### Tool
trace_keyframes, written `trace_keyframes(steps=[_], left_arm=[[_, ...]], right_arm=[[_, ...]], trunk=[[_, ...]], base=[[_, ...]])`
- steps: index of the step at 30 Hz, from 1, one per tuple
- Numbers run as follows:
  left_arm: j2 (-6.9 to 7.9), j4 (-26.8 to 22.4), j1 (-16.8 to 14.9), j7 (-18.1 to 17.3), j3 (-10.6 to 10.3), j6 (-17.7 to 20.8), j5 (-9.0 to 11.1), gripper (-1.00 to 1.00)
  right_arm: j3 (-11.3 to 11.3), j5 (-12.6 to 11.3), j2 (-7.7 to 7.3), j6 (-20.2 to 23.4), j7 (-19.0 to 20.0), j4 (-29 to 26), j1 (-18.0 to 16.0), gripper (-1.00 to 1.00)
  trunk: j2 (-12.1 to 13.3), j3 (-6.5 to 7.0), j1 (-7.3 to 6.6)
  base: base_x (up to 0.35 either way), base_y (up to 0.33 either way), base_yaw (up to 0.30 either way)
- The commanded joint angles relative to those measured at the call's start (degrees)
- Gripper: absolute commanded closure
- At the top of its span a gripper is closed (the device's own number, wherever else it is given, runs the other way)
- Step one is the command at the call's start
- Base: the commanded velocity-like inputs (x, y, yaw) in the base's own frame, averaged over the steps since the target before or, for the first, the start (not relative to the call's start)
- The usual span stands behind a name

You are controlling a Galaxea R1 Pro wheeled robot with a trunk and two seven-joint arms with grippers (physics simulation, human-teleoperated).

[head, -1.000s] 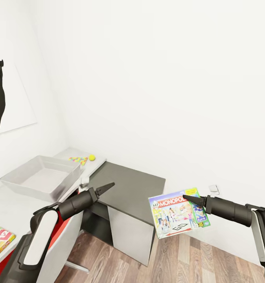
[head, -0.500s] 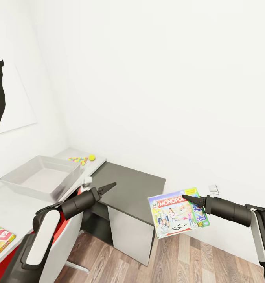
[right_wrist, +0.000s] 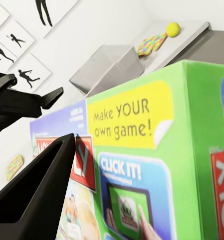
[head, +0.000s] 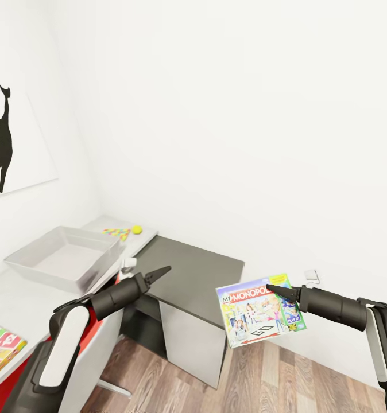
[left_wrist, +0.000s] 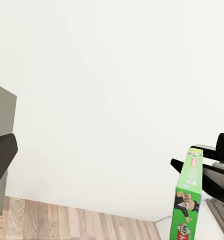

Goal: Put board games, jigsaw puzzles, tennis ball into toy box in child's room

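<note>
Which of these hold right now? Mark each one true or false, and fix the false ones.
1. The right claw grips the Monopoly board game by its upper edge. True.
2. The toy box already holds a board game. False: its inside looks bare grey.
3. The tennis ball lies on the table beside a jigsaw puzzle. True.
4. The left claw is carrying the tennis ball. False: its fingers are wide open with nothing between them, and the ball sits on the table beyond the toy box.
5. The held game hangs over the toy box. False: it hangs above the wood floor, to the right of the dark-topped cabinet.
</note>
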Motion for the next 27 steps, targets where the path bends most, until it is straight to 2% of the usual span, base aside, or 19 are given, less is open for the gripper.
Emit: trace_keyframes(steps=[1,9,18,27], left_arm=[[-0.05,-0.2,0.0,0.0,-0.1,0.3,-0.1,-1.0],[-0.42,-0.7,-0.1,2.7,-2.0,0.1,0.0,-1.0],[-0.51,-1.0,-0.2,3.3,-1.7,0.1,0.1,-1.0],[-0.69,-0.9,-0.2,3.7,-1.6,0.3,0.1,-1.0]], right_arm=[[0.0,-0.2,-0.01,0.6,0.0,0.0,-0.1,1.0],[0.0,-0.1,-0.05,0.6,-1.0,0.0,-0.1,1.0],[0.0,0.0,-0.22,0.6,-1.2,0.0,-0.1,1.0],[-0.1,-0.1,-0.53,0.6,-1.2,0.0,-0.2,1.0]], trunk=[[-0.1,-0.13,0.04],[-0.1,-0.13,0.04],[-0.1,-0.13,0.04],[-0.1,-0.13,0.04]], base=[[0.0,0.0,0.191],[0.0,0.0,0.208],[0.0,0.0,0.07],[0.0,0.0,0.224]])
